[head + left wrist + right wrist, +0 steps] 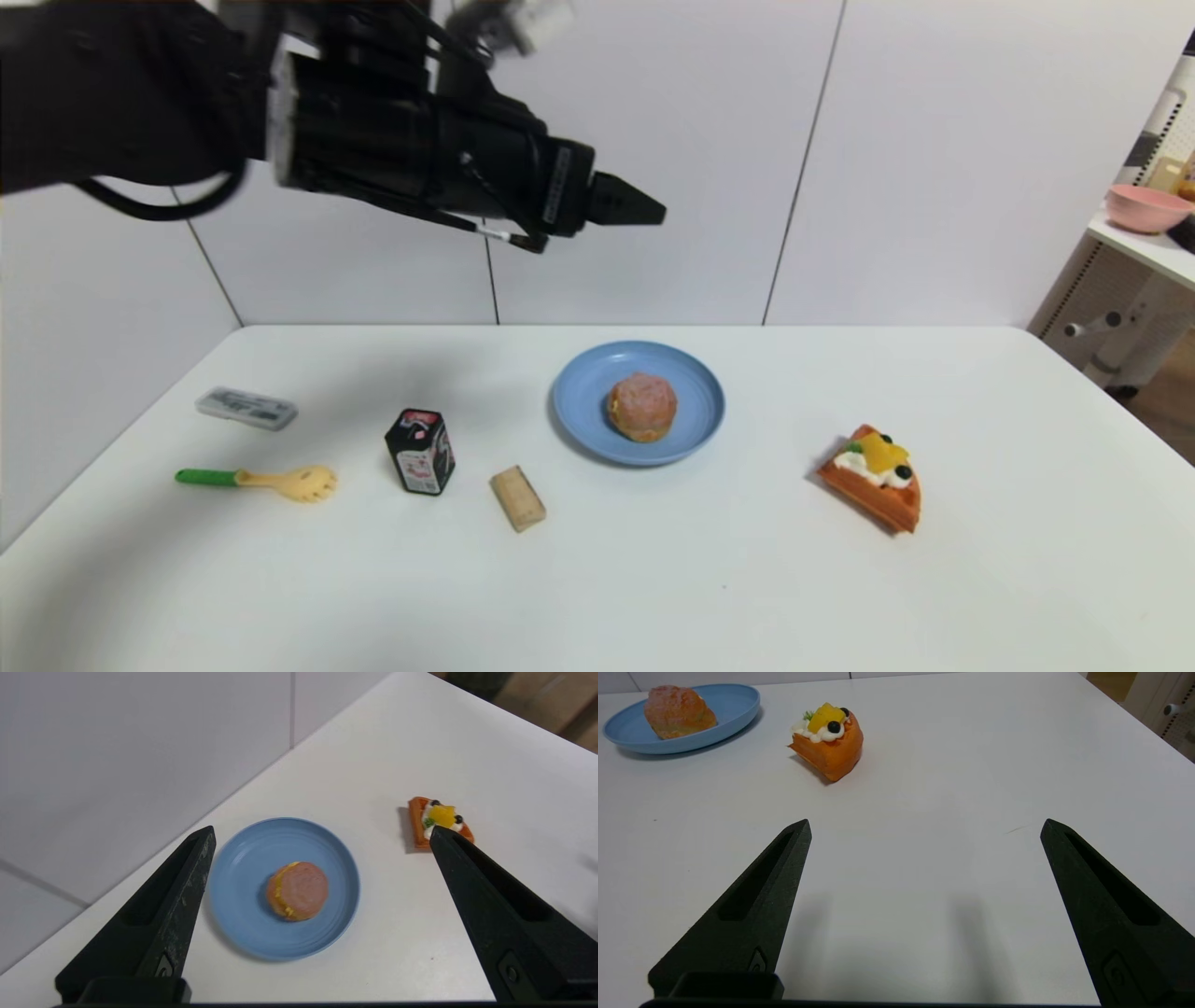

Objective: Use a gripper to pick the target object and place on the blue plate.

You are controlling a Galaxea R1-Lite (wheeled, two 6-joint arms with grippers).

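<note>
The target object, a round golden-brown cream puff with a pinkish top, lies on the blue plate at mid-table. My left gripper hangs high above the table, up and to the left of the plate, open with nothing between its fingers. In the right wrist view my right gripper stands open low over bare table, nearer than the waffle wedge, empty. The head view does not show the right arm.
An orange waffle wedge with fruit lies right of the plate. Left of the plate are a tan cork-like block, a small black carton, a yellow spoon-fork with green handle and a grey case.
</note>
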